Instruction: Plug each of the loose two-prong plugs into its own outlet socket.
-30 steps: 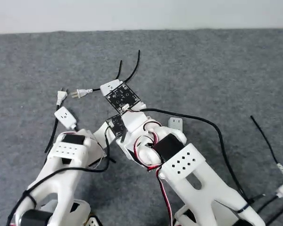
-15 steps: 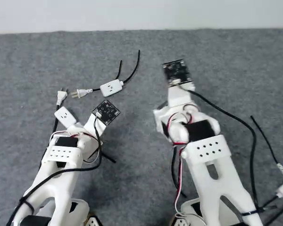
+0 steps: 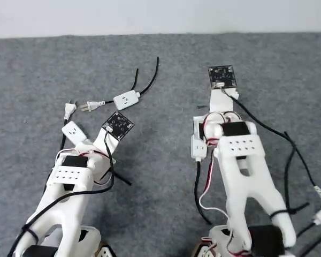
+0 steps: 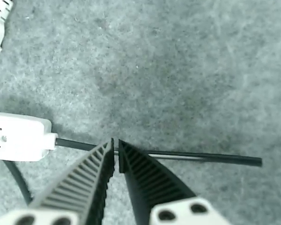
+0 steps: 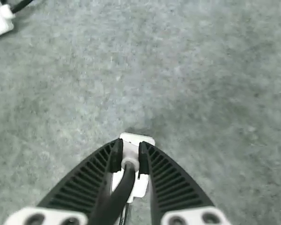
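Right gripper clamps a white cord end, plug or socket unclear; left gripper, shut and empty, hovers over a black cord beside a socket; beyond it a loose plug lies crosswise, nearer the left gripper
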`<act>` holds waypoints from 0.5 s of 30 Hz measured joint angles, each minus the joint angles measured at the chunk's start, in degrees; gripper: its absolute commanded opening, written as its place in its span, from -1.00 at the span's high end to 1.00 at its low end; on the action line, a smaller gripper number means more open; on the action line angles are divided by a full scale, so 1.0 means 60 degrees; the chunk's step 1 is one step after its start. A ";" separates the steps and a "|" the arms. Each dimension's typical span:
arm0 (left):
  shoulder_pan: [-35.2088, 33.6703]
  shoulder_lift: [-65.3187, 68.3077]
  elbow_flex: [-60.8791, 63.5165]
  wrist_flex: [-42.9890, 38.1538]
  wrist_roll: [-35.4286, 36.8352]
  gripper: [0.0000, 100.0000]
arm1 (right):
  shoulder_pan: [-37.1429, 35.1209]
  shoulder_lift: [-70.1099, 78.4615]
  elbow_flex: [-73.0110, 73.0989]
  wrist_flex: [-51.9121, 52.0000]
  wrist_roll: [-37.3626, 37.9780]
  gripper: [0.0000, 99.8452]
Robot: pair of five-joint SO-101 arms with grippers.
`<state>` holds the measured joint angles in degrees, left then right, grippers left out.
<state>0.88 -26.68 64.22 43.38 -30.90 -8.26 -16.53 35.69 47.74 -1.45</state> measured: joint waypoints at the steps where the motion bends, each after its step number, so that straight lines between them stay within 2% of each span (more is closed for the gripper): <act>1: 0.0000 0.0000 0.0000 0.0000 0.0000 0.97 | -0.0015 0.0117 0.0000 -0.0029 0.0000 0.98; 15: 0.0000 0.0000 0.0000 -0.0015 0.0000 0.97 | 0.0293 0.1319 -0.0044 -0.0850 0.1421 0.98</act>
<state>0.88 -26.68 64.22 43.30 -30.90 -6.51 -8.62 35.43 42.64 7.08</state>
